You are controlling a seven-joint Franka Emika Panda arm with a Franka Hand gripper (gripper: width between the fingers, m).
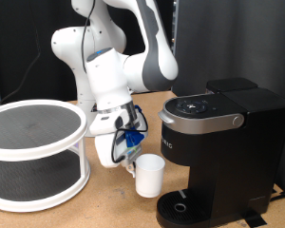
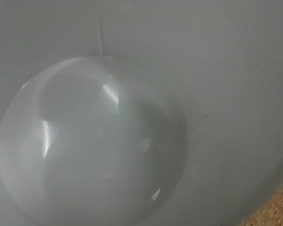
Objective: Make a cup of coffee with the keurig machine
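Item one: the gripper (image 1: 133, 160). In the exterior view we find it low over the surface (image 1: 104, 204), at the end of the white arm (image 1: 114, 66), just to the left of the cup and in contact with it or very nearly so. Blue and dark cabling hangs at the wrist. We cannot tell whether its fingers are spread or pressed together, since they are hidden behind the hand and the cup.

Item two: the cup (image 1: 149, 176). We record a small white mug standing upright on the wooden surface, between the gripper and the keurig machine, close beside the machine's base. In the wrist view the cup (image 2: 94, 141) fills nearly the whole picture: we see down into its pale, glossy interior, with the round bottom and soft highlights. A sliver of the wooden surface shows at one corner.

Item three: the keurig machine (image 1: 223, 152). We list a large black boxy brewer at the exterior view's right, with a silver-grey band around its top panel and a round drip tray base (image 1: 180, 207) at the bottom. The cup is not on the tray.

Item four: a white two-tier round rack (image 1: 36, 152) with dark mesh shelves, at the exterior view's left, well apart from the cup.
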